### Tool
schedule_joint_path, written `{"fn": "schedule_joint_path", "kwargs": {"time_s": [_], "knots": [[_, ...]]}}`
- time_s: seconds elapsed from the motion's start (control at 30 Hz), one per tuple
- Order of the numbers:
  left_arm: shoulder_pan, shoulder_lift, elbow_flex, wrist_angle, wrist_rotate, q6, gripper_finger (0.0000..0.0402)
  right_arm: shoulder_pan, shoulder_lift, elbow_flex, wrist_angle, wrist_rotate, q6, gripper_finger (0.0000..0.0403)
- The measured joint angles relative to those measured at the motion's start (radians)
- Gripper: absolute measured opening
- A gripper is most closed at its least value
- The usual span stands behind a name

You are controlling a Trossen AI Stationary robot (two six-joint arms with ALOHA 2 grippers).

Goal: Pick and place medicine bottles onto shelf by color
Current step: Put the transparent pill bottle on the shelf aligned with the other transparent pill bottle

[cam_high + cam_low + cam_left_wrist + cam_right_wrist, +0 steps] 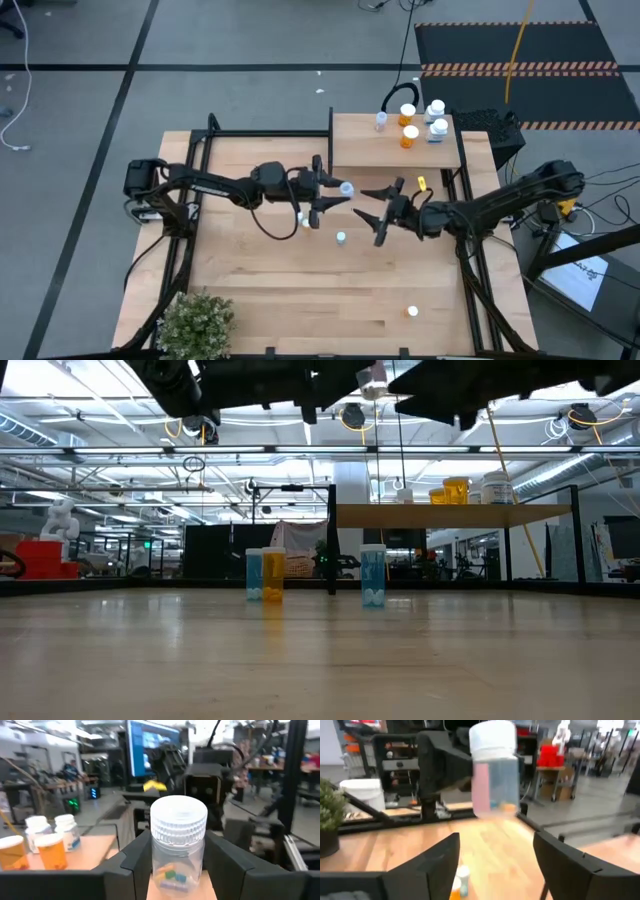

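A clear medicine bottle [177,847] with a white cap and coloured pills inside is held above the middle of the table by my left gripper [340,190], which is shut on it. My right gripper [362,203] stands open just to the bottle's right, facing it; its fingers [437,865] are apart with nothing between them. The shelf [360,150] at the far edge carries orange bottles [409,134] and pale ones [437,126]. On the tabletop stand a pale blue bottle [373,576], an orange one [272,576] and another pale blue one [254,574]. My left gripper pinches the clear bottle's body [150,862], below the cap, between its two fingers. The fingers lie level and come from the table's left. The bottle stands upright, cap up, lifted clear of the table.
A potted plant [195,320] stands at the near left corner. One more small bottle [411,311] stands near the front right. Black frame rails [200,150] run along the table's sides, and a black post [331,538] stands at the shelf's left end.
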Motion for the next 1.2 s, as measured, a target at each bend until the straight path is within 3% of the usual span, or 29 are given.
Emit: {"fn": "schedule_joint_path", "kwargs": {"time_s": [0.27,0.67,0.97,1.2], "knots": [[0.060,-0.011,0.000,-0.157,0.208,0.044,0.0171,0.017,-0.115,0.100,-0.238,-0.031,0.080,0.0263],[0.074,-0.011,0.000,-0.227,0.227,0.102,0.0169,-0.111,0.015,0.359,-0.600,-0.247,0.109,0.0263],[0.073,-0.011,0.000,-0.259,0.250,0.134,0.0160,-0.172,0.058,0.378,-0.609,-0.385,0.090,0.0242],[0.073,-0.011,0.000,-0.267,0.252,0.128,0.0171,-0.193,0.095,0.378,-0.598,-0.394,0.010,0.0210]]}}
